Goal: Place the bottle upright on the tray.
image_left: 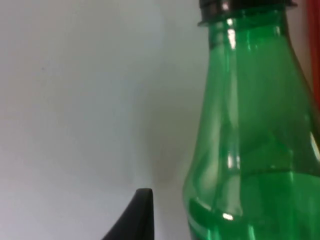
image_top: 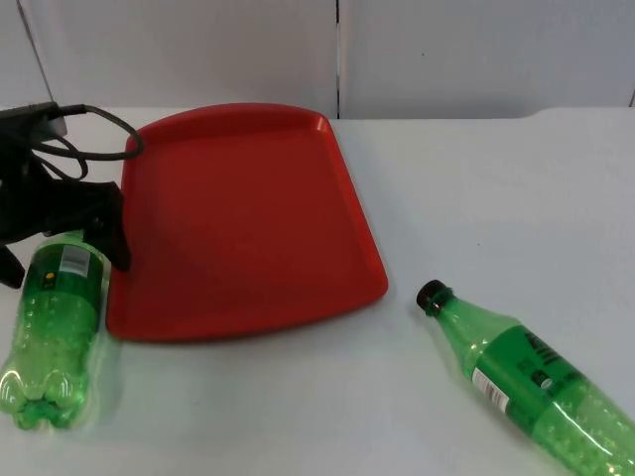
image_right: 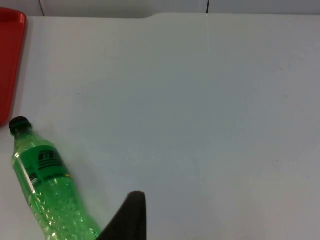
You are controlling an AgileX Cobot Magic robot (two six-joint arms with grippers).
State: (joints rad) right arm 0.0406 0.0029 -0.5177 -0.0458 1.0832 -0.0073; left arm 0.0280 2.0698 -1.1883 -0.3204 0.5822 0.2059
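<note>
A red tray (image_top: 248,218) lies empty at the table's middle left. One green bottle (image_top: 55,337) lies on its side just left of the tray, base toward the front edge. My left gripper (image_top: 66,266) is open and straddles its neck end; in the left wrist view the bottle (image_left: 250,150) with its black cap lies beside one fingertip (image_left: 142,212) with a gap between them. A second green bottle (image_top: 526,382) lies on the table at the front right, black cap pointing at the tray. My right gripper (image_right: 131,220) hovers above the table beside that bottle (image_right: 47,190).
The tray's raised rim (image_right: 10,60) is near the second bottle's cap. White table top (image_top: 496,198) stretches to the right of the tray, ending at the grey partition wall (image_top: 446,50) behind.
</note>
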